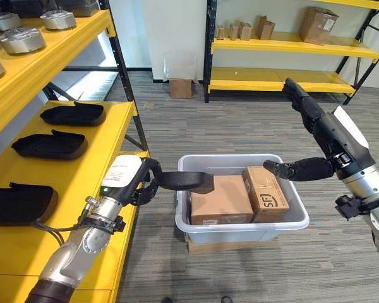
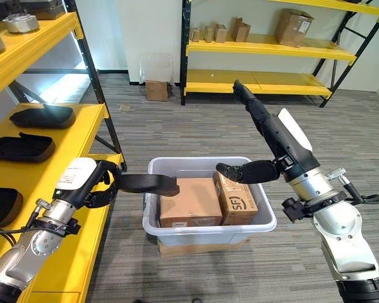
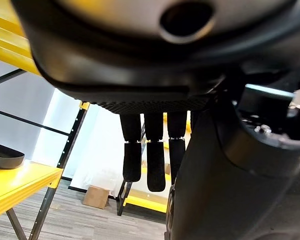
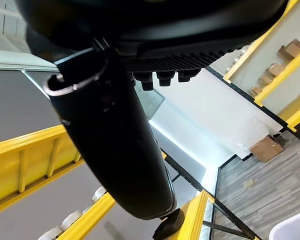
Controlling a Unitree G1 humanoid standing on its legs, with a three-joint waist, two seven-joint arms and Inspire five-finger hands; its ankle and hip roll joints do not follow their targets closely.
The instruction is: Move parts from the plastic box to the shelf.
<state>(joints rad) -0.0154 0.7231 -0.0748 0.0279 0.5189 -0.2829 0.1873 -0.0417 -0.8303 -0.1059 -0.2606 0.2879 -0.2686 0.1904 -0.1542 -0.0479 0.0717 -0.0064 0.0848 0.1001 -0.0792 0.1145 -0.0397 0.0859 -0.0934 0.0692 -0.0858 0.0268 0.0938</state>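
Straight robot hand [image 3: 150, 150] fingers, possibly shelf [image 3: 20, 182] beyond

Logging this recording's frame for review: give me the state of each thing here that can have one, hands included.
Left hand: closed, fingers straight, over the bin's left rim, holding nothing.
Right hand: open, fingers raised, thumb over the boxes.
Plastic box: on the floor, uncovered, holding two boxes.
Large cardboard box: lying flat in the bin, closed.
Small cardboard box: beside it, tilted, closed.
Black parts: lying on the yellow shelf.
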